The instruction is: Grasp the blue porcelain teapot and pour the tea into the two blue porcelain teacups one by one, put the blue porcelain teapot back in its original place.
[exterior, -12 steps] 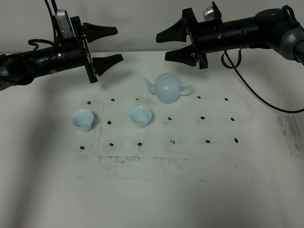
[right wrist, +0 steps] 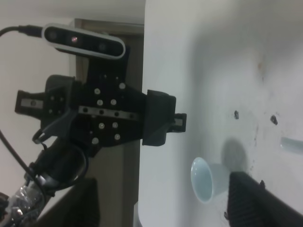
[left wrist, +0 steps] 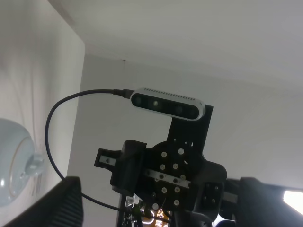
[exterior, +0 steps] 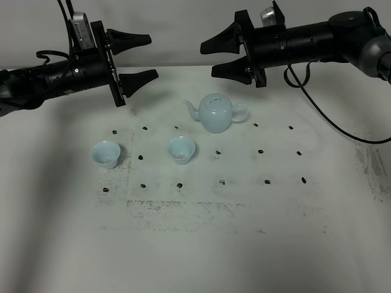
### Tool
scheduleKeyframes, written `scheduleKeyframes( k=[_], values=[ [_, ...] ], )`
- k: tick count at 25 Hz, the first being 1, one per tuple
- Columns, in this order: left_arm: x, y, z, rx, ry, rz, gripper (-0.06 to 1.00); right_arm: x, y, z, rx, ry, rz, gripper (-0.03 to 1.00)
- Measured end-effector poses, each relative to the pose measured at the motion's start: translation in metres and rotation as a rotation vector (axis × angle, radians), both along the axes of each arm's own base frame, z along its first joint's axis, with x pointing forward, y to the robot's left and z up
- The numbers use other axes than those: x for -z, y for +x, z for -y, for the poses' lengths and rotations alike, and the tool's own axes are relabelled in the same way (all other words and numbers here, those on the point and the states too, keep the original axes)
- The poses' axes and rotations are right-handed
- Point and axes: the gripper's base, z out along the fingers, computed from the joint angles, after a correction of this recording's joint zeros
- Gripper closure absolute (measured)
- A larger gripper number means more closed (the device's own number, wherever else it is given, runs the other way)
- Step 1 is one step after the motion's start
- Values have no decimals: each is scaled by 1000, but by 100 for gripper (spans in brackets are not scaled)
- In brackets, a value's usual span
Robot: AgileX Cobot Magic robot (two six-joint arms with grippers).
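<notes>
Nothing visibly shifts since the frame half a second earlier: both arms and all the crockery hold the same places. Nearest the high camera, the white counter [exterior: 244, 256] shows grey smudges, then a grid of small black marks [exterior: 221, 182]. Among those marks stand the two small pale-blue handleless porcelain teacups, one on the left [exterior: 105, 154] and one nearer the middle [exterior: 181, 149], both upright and well apart from each other. Farther back, the pale sky-blue round porcelain teapot [exterior: 215, 113] sits upright on the counter with its knobbed lid on, its spout towards the left side and its loop handle towards the right. No gripper touches it. Beyond the cups, the black left gripper [exterior: 153, 57] hangs in the air with its jaws spread wide, holding nothing. Facing it from the right, the black right gripper [exterior: 208, 59] hovers above the counter just past the teapot, its jaws likewise wide apart and empty. Each wrist camera looks across at the opposite arm's camera mount.
</notes>
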Motion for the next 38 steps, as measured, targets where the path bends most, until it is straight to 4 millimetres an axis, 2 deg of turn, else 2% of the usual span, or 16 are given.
scheduleKeyframes(
  k=[4, 7, 10, 14, 19, 22, 25, 28, 30, 33, 38],
  values=[
    [-4, 0, 0, 0, 6, 22, 27, -2, -1, 0, -30, -9, 56, 37],
    [-23, -1, -3, -1, 17, 65, 27, -8, 0, 0, -49, -39, 102, 37],
    [-61, -7, -12, 10, 63, 141, 27, -15, 0, 1, -68, -104, 139, 37],
    [-128, -28, -33, 26, 198, 271, 27, -32, -4, 8, -81, -193, 187, 37],
    [-219, -80, -60, 23, 489, 462, 28, -66, -9, 30, -73, -328, 283, 37],
    [-262, -119, -69, 15, 700, 536, 30, -85, -15, 44, -63, -436, 334, 37],
    [-295, -158, -72, -8, 912, 581, 31, -104, -22, 56, -46, -501, 369, 37],
    [-325, -199, -74, -67, 1076, 605, 32, -114, -25, 68, -15, -504, 376, 37],
    [-339, -230, -75, -113, 1164, 615, 33, -114, -24, 73, -3, -507, 374, 37],
    [-346, -269, -72, -152, 1230, 622, 33, -114, -24, 77, 2, -515, 372, 37],
    [-331, -318, -60, -128, 1238, 626, 33, -114, -24, 77, 3, -509, 372, 37]
  ],
)
